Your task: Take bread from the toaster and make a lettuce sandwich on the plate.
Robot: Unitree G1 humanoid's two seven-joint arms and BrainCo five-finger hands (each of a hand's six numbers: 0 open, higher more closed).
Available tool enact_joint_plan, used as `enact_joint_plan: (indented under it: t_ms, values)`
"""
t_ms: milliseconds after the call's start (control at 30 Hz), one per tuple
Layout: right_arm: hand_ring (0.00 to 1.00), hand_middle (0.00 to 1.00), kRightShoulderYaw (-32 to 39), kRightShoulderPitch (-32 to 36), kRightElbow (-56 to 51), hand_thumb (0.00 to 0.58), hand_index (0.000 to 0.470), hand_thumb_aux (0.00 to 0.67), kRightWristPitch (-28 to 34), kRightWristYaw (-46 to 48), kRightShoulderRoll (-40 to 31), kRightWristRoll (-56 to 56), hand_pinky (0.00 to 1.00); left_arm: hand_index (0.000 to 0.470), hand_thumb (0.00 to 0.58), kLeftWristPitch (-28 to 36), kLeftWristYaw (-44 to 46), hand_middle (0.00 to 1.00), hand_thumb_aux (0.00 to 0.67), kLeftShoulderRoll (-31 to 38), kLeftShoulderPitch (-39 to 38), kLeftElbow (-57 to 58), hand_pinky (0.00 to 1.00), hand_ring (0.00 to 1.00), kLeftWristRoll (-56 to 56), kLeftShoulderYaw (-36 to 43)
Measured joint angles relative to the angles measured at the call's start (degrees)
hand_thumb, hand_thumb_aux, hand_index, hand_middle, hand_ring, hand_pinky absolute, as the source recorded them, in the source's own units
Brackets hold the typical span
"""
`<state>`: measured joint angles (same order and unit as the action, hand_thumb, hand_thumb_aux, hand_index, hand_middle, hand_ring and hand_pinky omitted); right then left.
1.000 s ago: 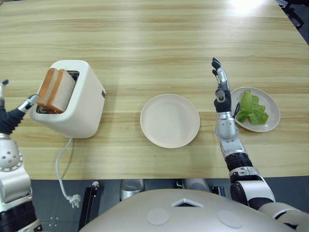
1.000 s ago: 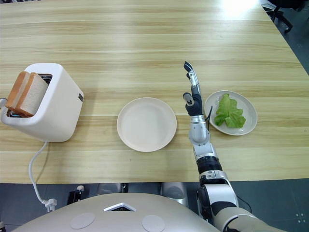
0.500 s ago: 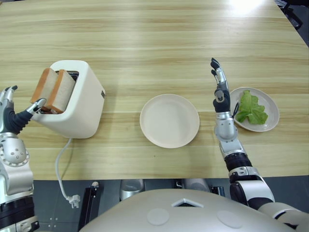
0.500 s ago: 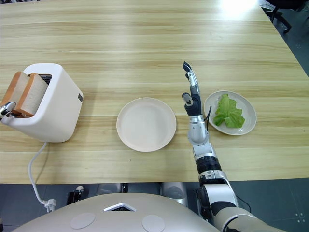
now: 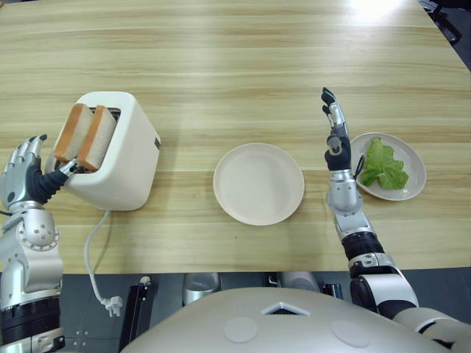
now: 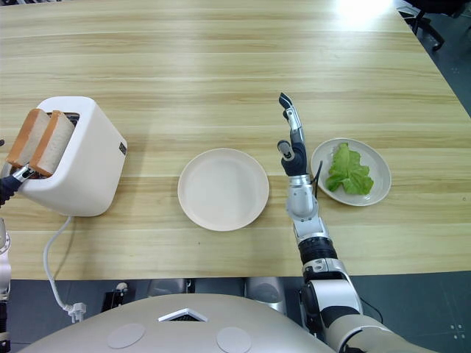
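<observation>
Rounded boxy white toaster (image 5: 126,158) holds two porous bread slices (image 5: 85,137).

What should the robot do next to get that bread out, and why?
Probably close the left robot hand on the nearest bread slice: both slices stand up out of the toaster, the hand sits open beside them, and the plate holds no bread yet.

The light wood-grain bench (image 5: 221,59) spans the view. At 7 o'clock a white power cord (image 5: 87,254) drops past its near edge, its plug (image 5: 114,304) below. At 1 o'clock stands a dark chair base (image 6: 427,22).
</observation>
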<state>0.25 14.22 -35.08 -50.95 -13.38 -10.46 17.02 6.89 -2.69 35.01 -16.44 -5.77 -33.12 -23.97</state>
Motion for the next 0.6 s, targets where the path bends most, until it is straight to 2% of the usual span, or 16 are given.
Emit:
enact_joint_plan:
  t_ms: [200, 367, 533, 567, 600]
  values:
    - [0.0, 0.0, -0.14, 0.59, 0.75, 0.0, 0.0, 0.0, 0.42, -1.39, -2.46, 2.31, 0.0, 0.46, 0.58, 0.11, -0.66, 0.0, 0.67, -0.33, 1.81, -2.76, 0.0, 0.0, -0.03, 1.83]
    - [0.0, 0.0, -3.38, 0.6, 1.81, 0.0, 0.0, 0.0, 1.19, -5.14, -11.4, 6.43, 0.0, 0.46, 0.58, 0.74, -0.64, 0.0, 0.67, -0.27, 2.46, -3.42, 0.0, 0.0, -0.17, 3.42]
    - [0.0, 0.0, -6.46, 0.13, -4.26, 0.0, 0.0, 0.0, 2.27, -7.68, -18.93, 6.63, 0.0, 0.46, 0.58, 1.54, -0.69, 0.0, 0.67, -0.3, 2.96, -3.85, 0.0, 0.0, -0.79, 4.17]
    - [0.0, 0.0, -6.45, 0.29, -7.57, 0.005, 0.002, 0.003, 2.38, -8.58, -20.66, 6.87, 0.0, 0.46, 0.58, 1.85, -0.68, 0.0, 0.67, -0.45, 3.28, -4.08, 0.0, 0.0, -0.92, 4.74]
    - [0.0, 0.0, -6.48, 0.54, -10.49, 0.079, 0.032, 0.047, 2.83, -9.38, -22.12, 7.11, 0.0, 0.46, 0.58, 2.07, -0.68, 0.0, 0.67, -0.59, 3.46, -4.34, 0.0, 0.0, -1.08, 5.29]
